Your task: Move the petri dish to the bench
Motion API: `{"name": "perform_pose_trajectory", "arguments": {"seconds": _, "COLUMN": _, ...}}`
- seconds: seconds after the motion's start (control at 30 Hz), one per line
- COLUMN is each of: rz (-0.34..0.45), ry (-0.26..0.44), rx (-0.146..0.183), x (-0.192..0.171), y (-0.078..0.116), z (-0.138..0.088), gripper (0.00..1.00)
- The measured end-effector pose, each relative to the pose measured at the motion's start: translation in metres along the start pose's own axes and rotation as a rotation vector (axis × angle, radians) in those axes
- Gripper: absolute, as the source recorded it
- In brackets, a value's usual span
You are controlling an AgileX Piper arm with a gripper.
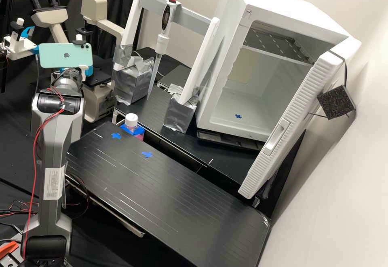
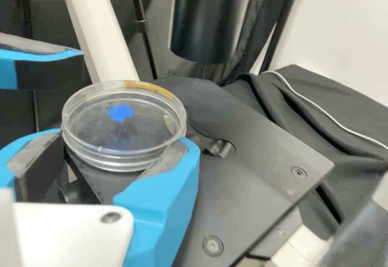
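Observation:
In the high view, the gripper [image 1: 88,71] is at the microscope's black stage, partly behind the phone on the wrist. The wrist view shows the gripper [image 2: 115,148] with its blue fingers [image 2: 162,188] against opposite sides of the clear round petri dish [image 2: 124,127], shut on it. The dish lies level over the black stage [image 2: 254,158], and a blue cross mark shows through it. Whether its base touches the stage, I cannot tell. The black bench [image 1: 161,190] carries two blue cross marks in the high view.
A bottle with a white cap [image 1: 131,120] stands by the bench's far edge. Behind are a pipette [image 1: 162,42] on a white frame and an open white incubator [image 1: 238,109] with its door swung out. The microscope arm [image 2: 100,30] rises beside the dish.

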Motion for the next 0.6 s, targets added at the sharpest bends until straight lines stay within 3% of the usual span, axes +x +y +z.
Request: {"name": "perform_pose_trajectory", "arguments": {"seconds": 0.6, "rz": 0.056, "ry": -0.021, "rx": 0.039, "x": -0.010, "y": 0.017, "z": -0.003, "gripper": 1.00}}
